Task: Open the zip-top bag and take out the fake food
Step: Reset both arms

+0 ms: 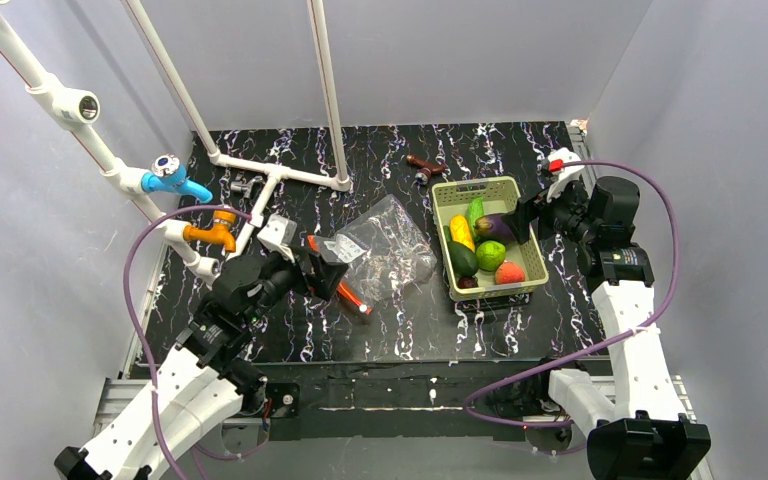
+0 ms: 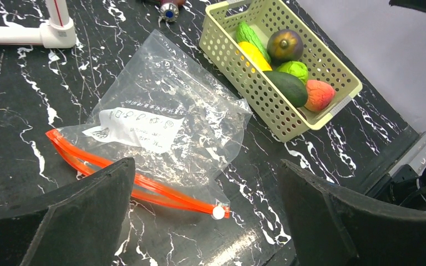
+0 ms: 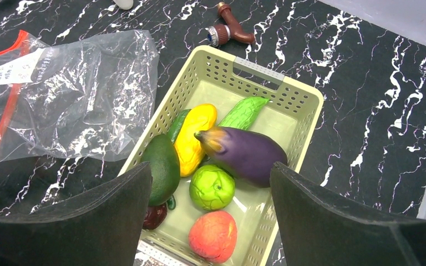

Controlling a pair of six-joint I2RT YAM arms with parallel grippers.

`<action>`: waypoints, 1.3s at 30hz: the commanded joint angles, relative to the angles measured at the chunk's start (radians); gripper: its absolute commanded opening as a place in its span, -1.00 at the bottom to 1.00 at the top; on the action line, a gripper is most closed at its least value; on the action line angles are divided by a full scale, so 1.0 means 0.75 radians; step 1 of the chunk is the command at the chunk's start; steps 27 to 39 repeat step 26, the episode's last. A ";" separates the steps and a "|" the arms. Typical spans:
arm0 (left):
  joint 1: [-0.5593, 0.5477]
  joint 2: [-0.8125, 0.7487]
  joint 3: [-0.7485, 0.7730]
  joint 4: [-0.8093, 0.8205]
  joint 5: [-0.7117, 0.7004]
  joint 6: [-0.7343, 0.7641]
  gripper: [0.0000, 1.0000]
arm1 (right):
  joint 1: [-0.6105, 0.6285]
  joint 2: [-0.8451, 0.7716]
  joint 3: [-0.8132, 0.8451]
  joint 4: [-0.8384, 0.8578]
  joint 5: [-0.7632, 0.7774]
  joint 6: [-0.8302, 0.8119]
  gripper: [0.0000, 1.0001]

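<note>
The zip-top bag (image 1: 385,245) lies flat on the black marbled table, its red-orange zipper strip (image 2: 144,185) toward the near left. No food shows inside it. The fake food (image 1: 480,250) sits in a yellow-green basket (image 1: 475,186) to the bag's right: purple eggplant (image 3: 247,155), dark avocado (image 3: 161,166), yellow piece (image 3: 197,136), cucumber (image 3: 244,111), green round fruit (image 3: 212,187), red-orange tomato (image 3: 213,235). My left gripper (image 2: 205,166) hangs open over the zipper's slider end (image 2: 218,212), holding nothing. My right gripper (image 3: 211,169) is open above the basket, empty.
A brown object with a handle (image 1: 425,166) lies behind the basket. A white pipe frame (image 1: 280,172) with a blue tap (image 1: 172,180) and an orange tap (image 1: 215,230) stands at the back left. Grey walls close in three sides.
</note>
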State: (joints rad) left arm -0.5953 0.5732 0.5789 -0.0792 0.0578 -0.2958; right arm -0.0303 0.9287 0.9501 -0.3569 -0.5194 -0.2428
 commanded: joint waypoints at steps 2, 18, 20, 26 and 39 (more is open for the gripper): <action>0.004 -0.026 0.052 -0.030 -0.002 -0.047 0.99 | 0.002 -0.020 -0.007 0.067 -0.006 -0.006 0.67; 0.004 0.009 0.251 -0.301 -0.361 -0.333 0.99 | 0.002 -0.011 -0.003 0.069 0.343 -0.006 0.67; 0.004 0.001 0.248 -0.298 -0.370 -0.334 0.99 | 0.002 -0.009 -0.004 0.069 0.343 -0.006 0.67; 0.004 0.059 0.325 -0.394 -0.409 -0.311 0.99 | 0.002 -0.009 -0.003 0.069 0.343 -0.006 0.67; 0.004 0.059 0.325 -0.394 -0.409 -0.311 0.99 | 0.002 -0.009 -0.003 0.069 0.343 -0.006 0.67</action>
